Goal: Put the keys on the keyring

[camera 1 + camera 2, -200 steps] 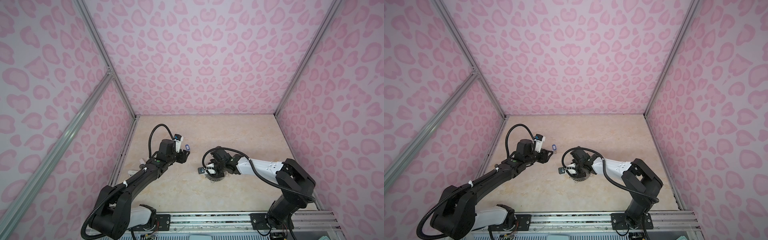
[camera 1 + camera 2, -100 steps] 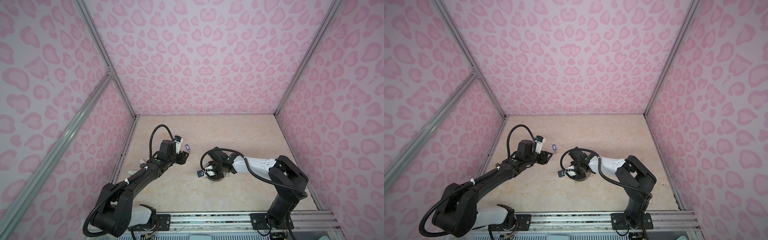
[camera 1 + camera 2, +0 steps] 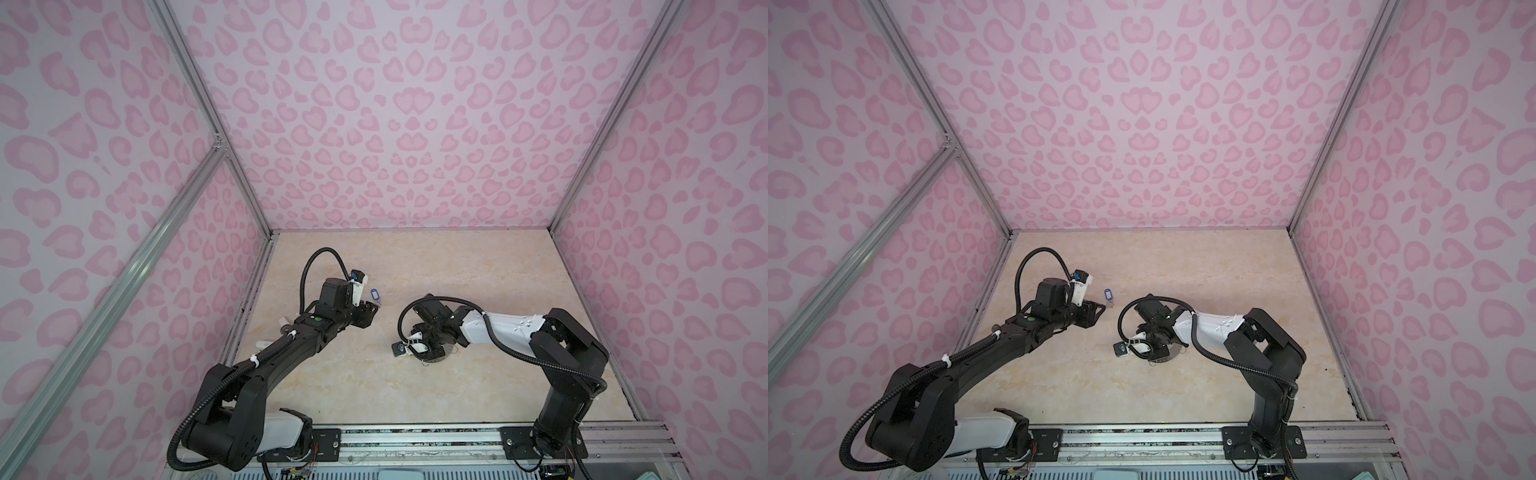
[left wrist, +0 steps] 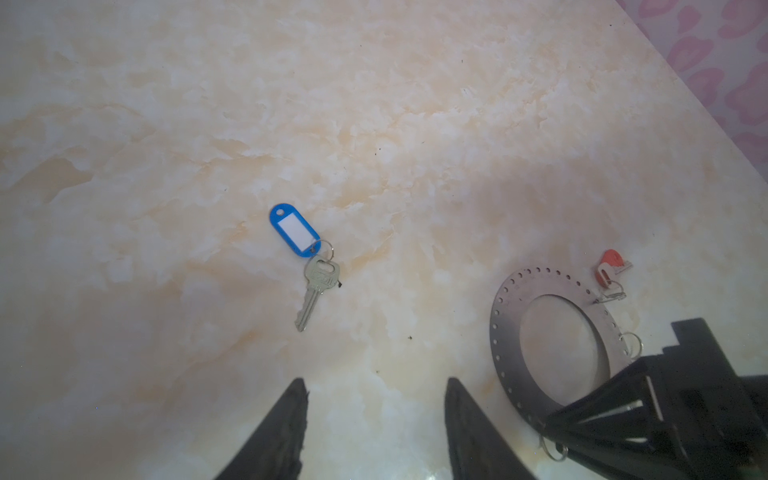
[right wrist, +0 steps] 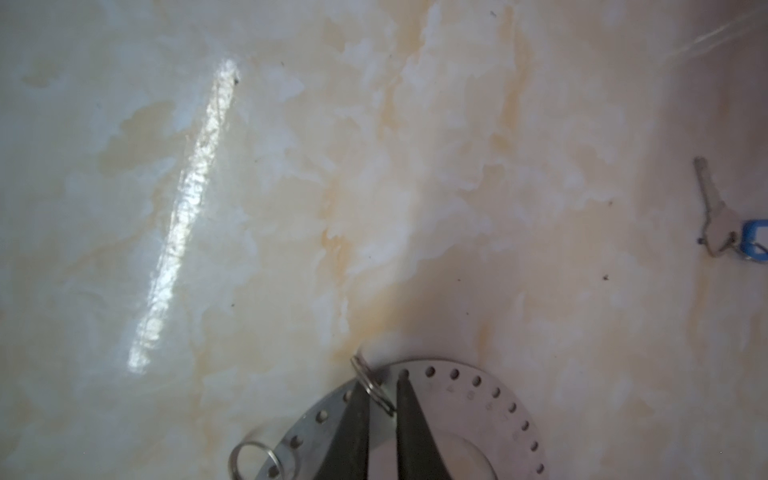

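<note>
The keys with the blue tag (image 4: 295, 228) lie flat on the marble floor, ahead of my left gripper (image 4: 374, 386), which is open and empty above the floor. In both top views the blue tag (image 3: 376, 296) (image 3: 1108, 294) lies just beyond that gripper (image 3: 374, 308). The grey keyring (image 4: 505, 332) (image 5: 469, 399) lies flat under the right arm. My right gripper (image 5: 382, 390) points down on its rim, its fingers (image 5: 357, 415) pinched on a small split ring (image 5: 368, 380) there. An orange-red tag (image 4: 609, 264) lies at the keyring's far rim; its key shows beside it.
A loose split ring (image 5: 253, 459) hangs from another rim hole beside the right fingers. The right wrist and its cable (image 3: 432, 328) cover most of the keyring (image 3: 444, 358) in both top views. The pink patterned wall (image 4: 723, 75) bounds the floor (image 3: 415, 266).
The right arm has drawn a little leftward over the keyring and its wrist has settled lower. The left arm has hardly moved.
</note>
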